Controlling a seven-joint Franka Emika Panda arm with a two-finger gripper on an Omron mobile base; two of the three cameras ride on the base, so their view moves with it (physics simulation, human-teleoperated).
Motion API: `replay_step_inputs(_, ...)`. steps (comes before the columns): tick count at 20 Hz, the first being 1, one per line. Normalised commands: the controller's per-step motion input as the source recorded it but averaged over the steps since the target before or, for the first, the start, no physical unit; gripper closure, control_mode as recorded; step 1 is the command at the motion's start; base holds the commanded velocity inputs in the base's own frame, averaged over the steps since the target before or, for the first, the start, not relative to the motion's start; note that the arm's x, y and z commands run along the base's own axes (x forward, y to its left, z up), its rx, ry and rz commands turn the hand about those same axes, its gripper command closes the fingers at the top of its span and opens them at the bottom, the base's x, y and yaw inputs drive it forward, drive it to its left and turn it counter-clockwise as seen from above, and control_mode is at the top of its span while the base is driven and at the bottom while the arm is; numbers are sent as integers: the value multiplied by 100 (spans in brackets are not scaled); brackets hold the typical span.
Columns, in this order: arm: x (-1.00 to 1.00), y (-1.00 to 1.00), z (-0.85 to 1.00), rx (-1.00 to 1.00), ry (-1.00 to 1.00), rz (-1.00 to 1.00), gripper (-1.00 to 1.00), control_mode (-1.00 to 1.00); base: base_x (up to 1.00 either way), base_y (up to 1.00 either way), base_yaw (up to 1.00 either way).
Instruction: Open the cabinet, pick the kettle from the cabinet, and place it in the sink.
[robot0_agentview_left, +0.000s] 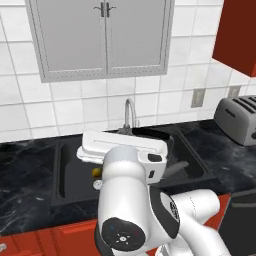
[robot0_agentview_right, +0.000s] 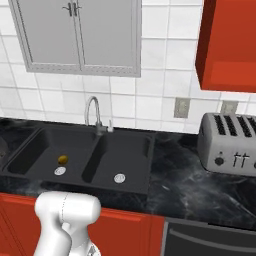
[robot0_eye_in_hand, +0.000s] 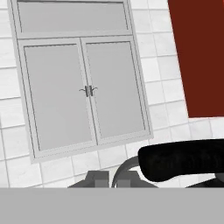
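While the arm (robot0_agentview_left: 131, 172) is folded low above the sink (robot0_agentview_right: 125, 145), the hand camera faces the tiled wall, with the grey double-door cabinet (robot0_eye_in_hand: 85, 89) at centre and the red cabinet (robot0_eye_in_hand: 197, 57) at upper right. The red cabinet hangs above the silver toaster (robot0_agentview_right: 229, 145), and its dark side and bright red front can be seen. The faucet (robot0_agentview_right: 92, 115) rises behind the basin divider. A small yellow object (robot0_agentview_right: 62, 159) lies in the left basin. Jaw state cannot be determined.

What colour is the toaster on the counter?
Silver toaster, with dark slots; clearest in the right base view.
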Motion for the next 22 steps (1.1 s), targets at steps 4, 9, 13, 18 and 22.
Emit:
replay_step_inputs(4,0,0,0,0,0,0,100,100,24,43,0)
replay_step_inputs(9,0,0,0,0,0,0,100,100,33,26,0)
replay_step_inputs(13,0,0,0,0,0,0,100,100,25,23,0)
replay_step_inputs(18,0,0,0,0,0,0,100,100,19,33,0)
replay_step_inputs(22,0,0,0,0,0,0,100,100,6,33,0)
